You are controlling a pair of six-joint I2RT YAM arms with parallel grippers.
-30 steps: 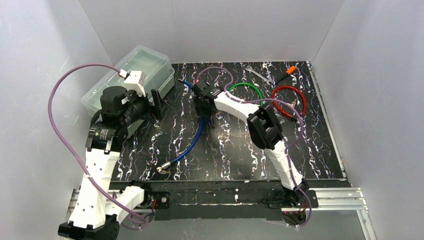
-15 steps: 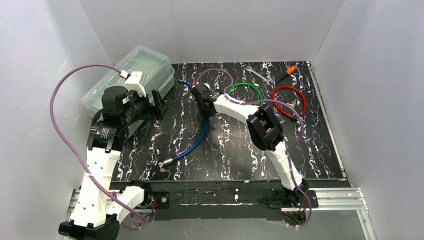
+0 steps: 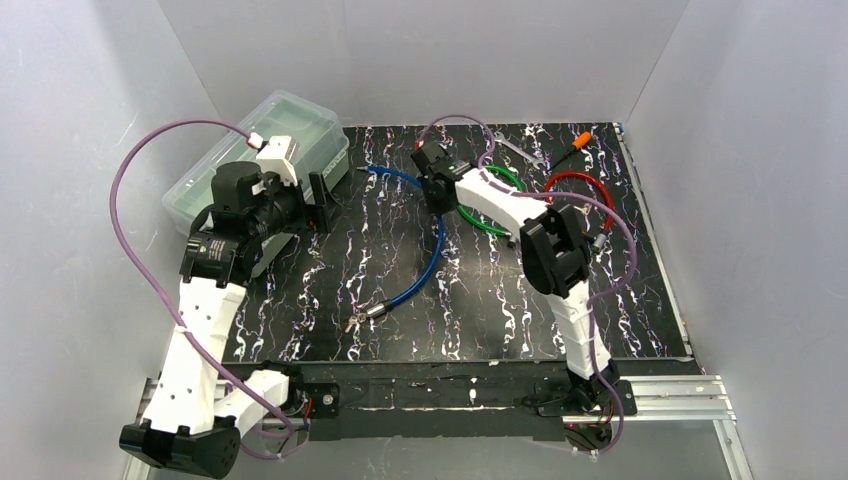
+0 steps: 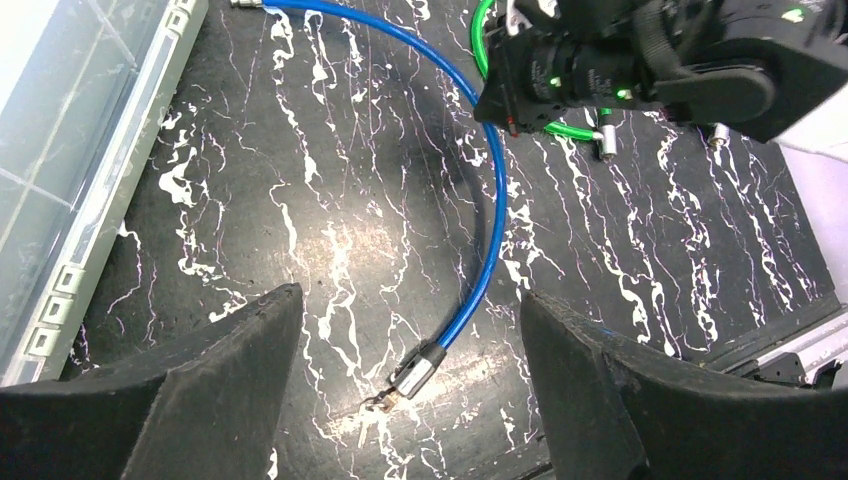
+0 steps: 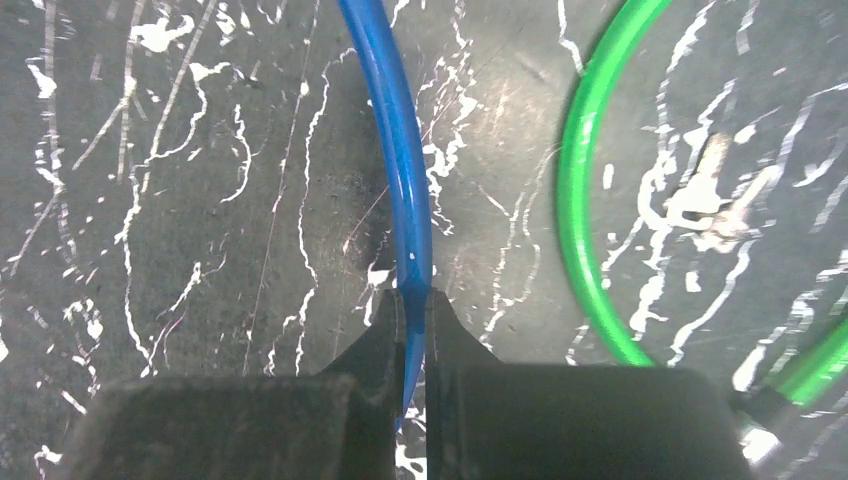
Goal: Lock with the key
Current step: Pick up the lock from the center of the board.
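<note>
Right wrist view: right gripper (image 5: 415,300) jaws clamp blue cable lock (image 5: 397,150) beside green cable lock (image 5: 583,200).
Left gripper (image 4: 410,330): jaws open, empty.
Handling: likely thin, springy, slippery; hold near the end.

A: Right arm?
B: Stretched far forward, elbow bent mid-table. Right gripper (image 3: 437,200) points down, fingers (image 5: 388,330) pinched on the blue cable (image 5: 400,180).
A: Left arm?
B: Rises from its base at the near left, wrist turned toward table centre. Left gripper (image 3: 322,200) sits above the surface, jaws wide apart, nothing between the fingers (image 4: 190,390).
</note>
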